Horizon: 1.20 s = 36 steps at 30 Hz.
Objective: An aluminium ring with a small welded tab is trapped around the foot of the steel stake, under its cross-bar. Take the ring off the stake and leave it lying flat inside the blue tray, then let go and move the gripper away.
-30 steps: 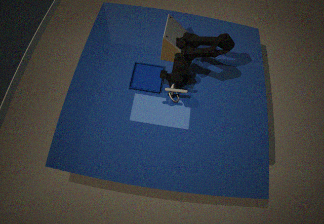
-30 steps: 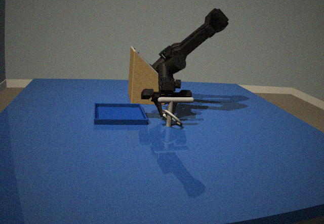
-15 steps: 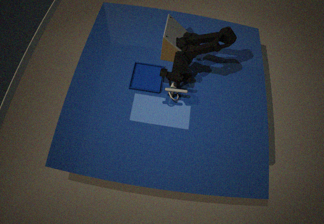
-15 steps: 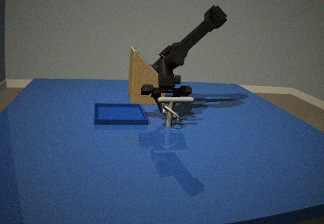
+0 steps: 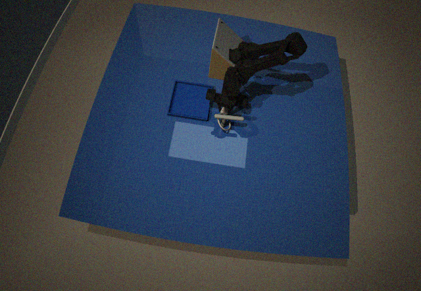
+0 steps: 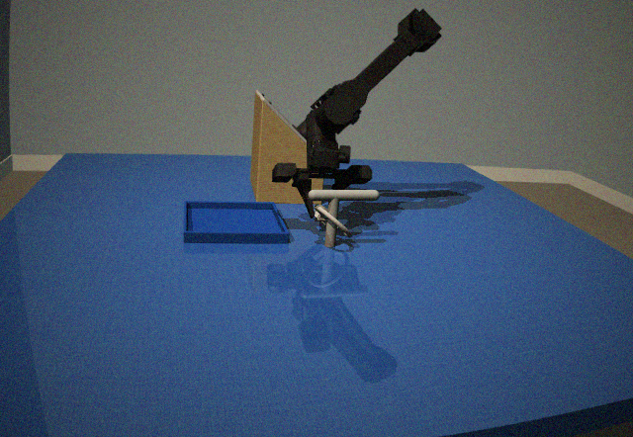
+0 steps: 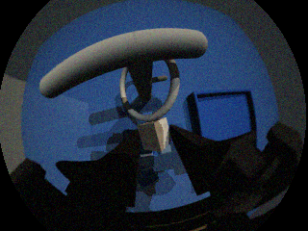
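Note:
The steel stake (image 6: 330,233) stands right of the blue tray (image 5: 172,100) (image 6: 234,238) (image 7: 192,113), with its cross-bar (image 5: 228,116) (image 6: 343,195) (image 7: 120,50) on top. The aluminium ring (image 5: 226,129) (image 6: 340,226) (image 7: 174,91) is still around the post under the cross-bar. It is tilted, with the tab side raised off the table. My gripper (image 5: 222,111) (image 6: 314,211) (image 7: 154,130) reaches in from behind the stake and is shut on the ring's welded tab (image 7: 154,134).
A tan wedge-shaped panel (image 5: 217,64) (image 6: 270,166) stands upright just behind the tray and the arm. A pale blue rectangle (image 5: 207,145) of reflected light shows on the blue table in front of the stake.

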Each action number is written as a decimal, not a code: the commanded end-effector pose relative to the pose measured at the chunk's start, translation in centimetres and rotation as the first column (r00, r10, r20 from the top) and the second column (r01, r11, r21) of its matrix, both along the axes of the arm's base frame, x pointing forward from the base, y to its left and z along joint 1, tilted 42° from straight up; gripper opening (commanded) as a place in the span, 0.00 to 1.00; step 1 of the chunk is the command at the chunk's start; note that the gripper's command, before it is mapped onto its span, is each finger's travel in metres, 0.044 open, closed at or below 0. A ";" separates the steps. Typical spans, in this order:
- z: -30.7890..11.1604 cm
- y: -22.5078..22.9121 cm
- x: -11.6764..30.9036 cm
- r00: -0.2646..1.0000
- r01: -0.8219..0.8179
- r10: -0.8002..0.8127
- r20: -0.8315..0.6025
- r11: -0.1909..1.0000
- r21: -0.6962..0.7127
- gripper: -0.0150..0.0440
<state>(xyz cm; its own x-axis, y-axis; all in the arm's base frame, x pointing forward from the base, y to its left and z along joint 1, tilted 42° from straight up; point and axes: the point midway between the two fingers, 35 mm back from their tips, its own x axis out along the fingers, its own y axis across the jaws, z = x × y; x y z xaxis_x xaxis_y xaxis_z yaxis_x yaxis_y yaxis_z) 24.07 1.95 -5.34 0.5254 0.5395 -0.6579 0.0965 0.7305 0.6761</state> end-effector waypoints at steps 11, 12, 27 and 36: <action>0.0 -1.1 0.2 0.996 -0.064 0.067 -0.056 0.997 0.049 0.25; 0.0 -1.2 0.2 0.996 -0.068 0.071 -0.059 0.996 0.054 0.25; 0.8 -2.3 0.2 0.989 -0.110 0.122 -0.088 0.985 0.131 0.25; 0.8 -3.2 0.2 0.988 -0.115 0.131 -0.078 0.977 0.181 0.25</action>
